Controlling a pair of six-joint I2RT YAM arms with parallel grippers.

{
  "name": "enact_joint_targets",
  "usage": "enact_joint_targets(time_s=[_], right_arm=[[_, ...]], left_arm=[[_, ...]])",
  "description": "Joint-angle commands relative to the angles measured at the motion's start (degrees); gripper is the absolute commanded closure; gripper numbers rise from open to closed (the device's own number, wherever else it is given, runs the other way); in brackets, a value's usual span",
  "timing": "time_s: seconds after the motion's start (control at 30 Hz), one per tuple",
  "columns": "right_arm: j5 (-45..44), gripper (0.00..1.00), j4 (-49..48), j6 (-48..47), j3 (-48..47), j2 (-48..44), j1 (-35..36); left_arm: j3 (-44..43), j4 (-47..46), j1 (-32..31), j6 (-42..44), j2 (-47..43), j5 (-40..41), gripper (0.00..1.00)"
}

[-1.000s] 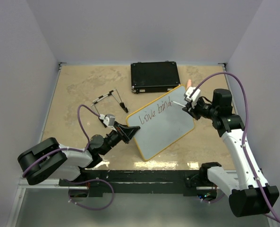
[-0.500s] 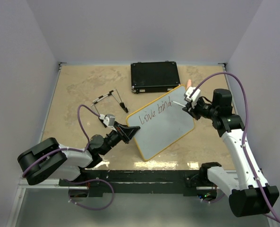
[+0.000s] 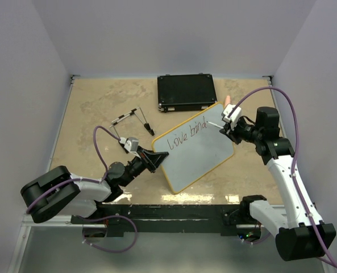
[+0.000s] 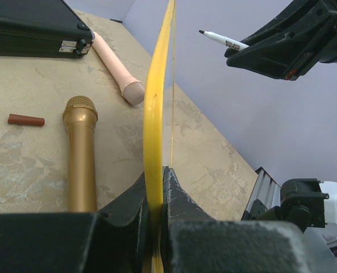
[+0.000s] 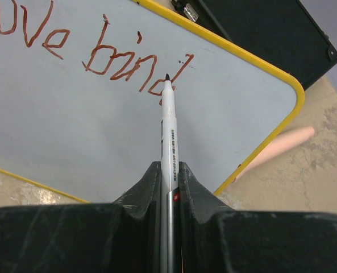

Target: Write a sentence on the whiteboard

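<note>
Change: none seen over the last second, both arms static | whiteboard point(image 3: 196, 149) mid-table, left gripper point(image 4: 157, 182) clamped on its 9 o'clock frame edge | right gripper point(image 5: 168, 173) closed on marker point(image 5: 168, 122), tip toward the board's 1 o'clock corner, apparently just off the face | sentence point(image 5: 108, 62) reads "love bind"; judged mid-word, remainder pending.

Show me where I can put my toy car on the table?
Bare table lies far left, between the wall, the black case and the small tools. Around the whiteboard it is crowded: left gripper clamps its edge, right gripper holds a marker over it, a gold microphone lies beneath.
</note>
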State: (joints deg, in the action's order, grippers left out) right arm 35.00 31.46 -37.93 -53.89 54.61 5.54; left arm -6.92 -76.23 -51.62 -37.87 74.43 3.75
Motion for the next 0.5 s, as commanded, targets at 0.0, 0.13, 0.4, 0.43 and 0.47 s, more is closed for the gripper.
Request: enact_joint_targets(time_s=[0.0,0.13,0.4,0.43,0.47], right_arm=[[-0.9,1.0,-1.05,-0.21,0.27,-0.56,-0.36],[-0.9,1.0,-1.05,-0.21,0.36,-0.64,-0.27],[-0.9,1.0,-0.97,-0.21,0.28,-0.29,-0.44],[-0.9,1.0,-0.97,-0.21,0.28,-0.38,-0.44],[-0.9,1.0,-0.97,-0.3,0.28,-0.29,-0.36]], left_arm=[[0.68,3.01,-0.24,5.08,0.01,-2.43,1.0],[0.77,2.93,-0.24,5.0,0.01,-2.34,1.0],[0.85,2.84,-0.24,5.0,-0.08,-2.34,1.0],[0.85,2.84,-0.24,5.0,-0.08,-2.34,1.0],[0.85,2.84,-0.24,5.0,-0.08,-2.34,1.0]])
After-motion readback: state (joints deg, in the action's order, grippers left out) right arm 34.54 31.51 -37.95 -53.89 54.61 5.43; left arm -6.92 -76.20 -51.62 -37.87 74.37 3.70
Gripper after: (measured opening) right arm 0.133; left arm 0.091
